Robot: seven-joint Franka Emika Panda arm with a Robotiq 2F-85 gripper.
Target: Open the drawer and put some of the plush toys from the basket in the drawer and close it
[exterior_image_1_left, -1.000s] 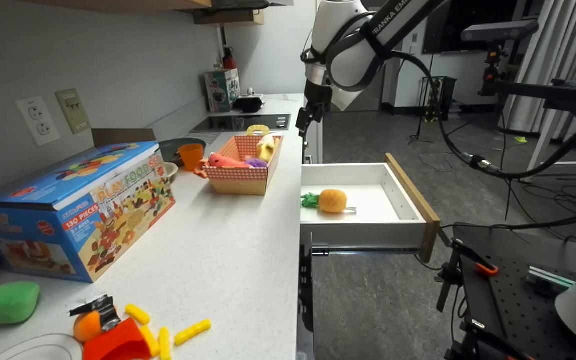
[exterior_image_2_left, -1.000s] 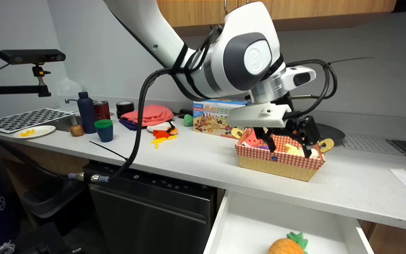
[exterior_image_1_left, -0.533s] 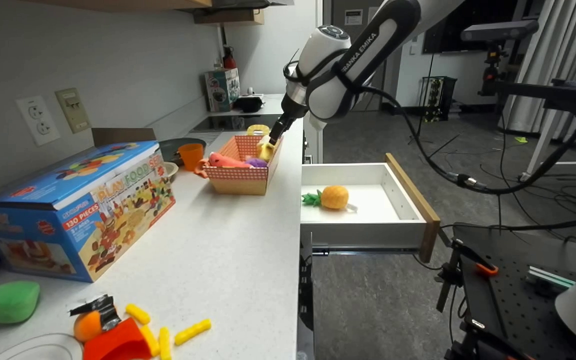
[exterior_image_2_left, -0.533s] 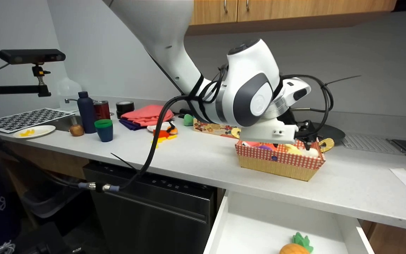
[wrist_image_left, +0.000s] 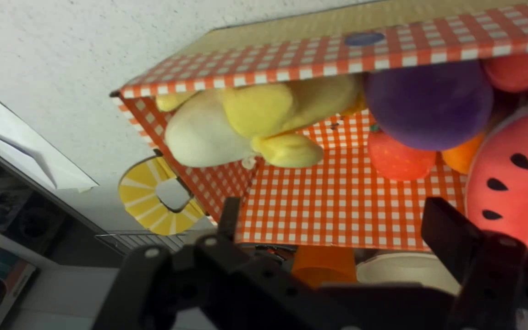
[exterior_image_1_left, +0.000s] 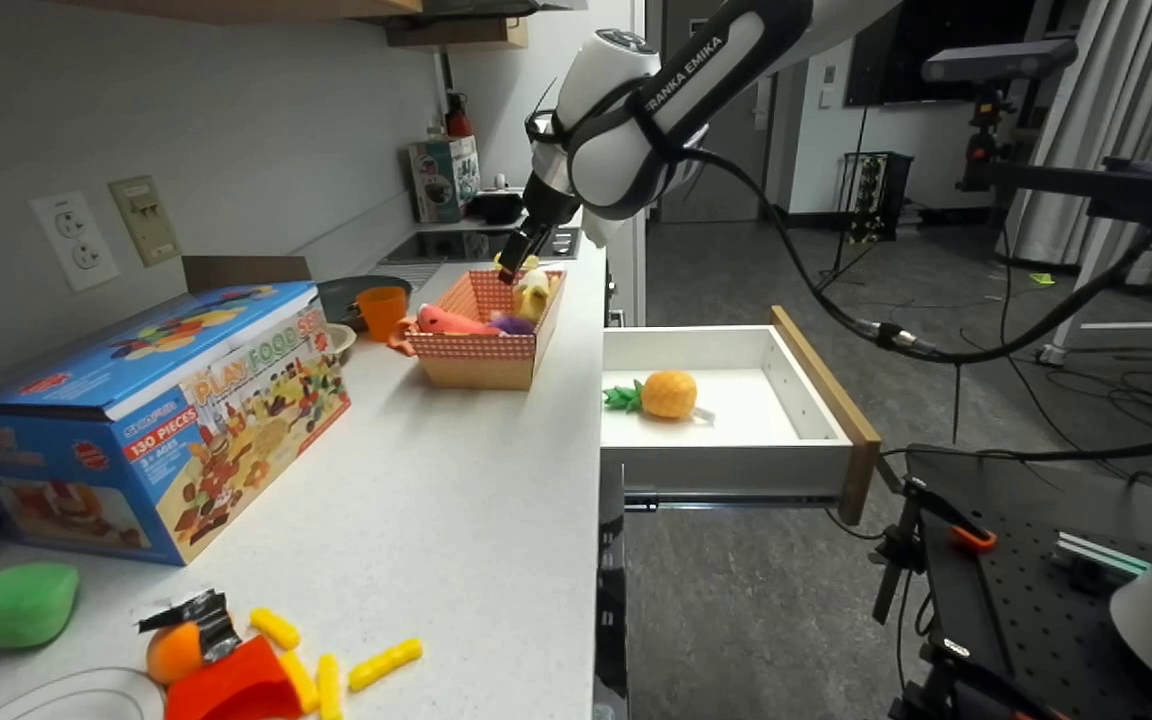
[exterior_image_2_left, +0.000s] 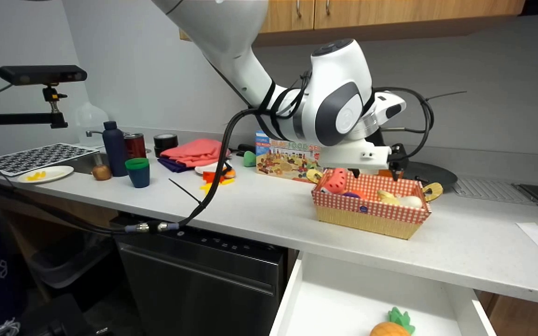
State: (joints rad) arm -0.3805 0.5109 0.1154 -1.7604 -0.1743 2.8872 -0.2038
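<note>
The white drawer (exterior_image_1_left: 736,385) is pulled open in both exterior views. An orange pineapple plush (exterior_image_1_left: 668,395) with green leaves lies in it. The red-checked basket (exterior_image_2_left: 367,221) stands on the counter above the drawer. In the wrist view it holds a yellow-white banana-like plush (wrist_image_left: 264,110), a purple plush (wrist_image_left: 429,105), a red strawberry-like plush (wrist_image_left: 399,158), an orange one (wrist_image_left: 463,153) partly hidden, and a watermelon plush (wrist_image_left: 511,174). My gripper (wrist_image_left: 332,206) is open and empty, above the basket's wall-side edge. It also shows in an exterior view (exterior_image_2_left: 375,175).
A blue play-food box (exterior_image_1_left: 186,430) stands on the counter beside the basket. An orange cup (exterior_image_1_left: 383,312) and a dark pan (exterior_image_2_left: 430,175) are behind the basket. Yellow sticks and a red holder (exterior_image_1_left: 236,685) lie farther along. A blue bottle (exterior_image_2_left: 115,149) stands at the far end.
My gripper has moved from the counter's drawer-side edge across the basket to its wall side, dipping low and then rising slightly. The pineapple plush shifted slightly in the drawer. The gripper stayed empty.
</note>
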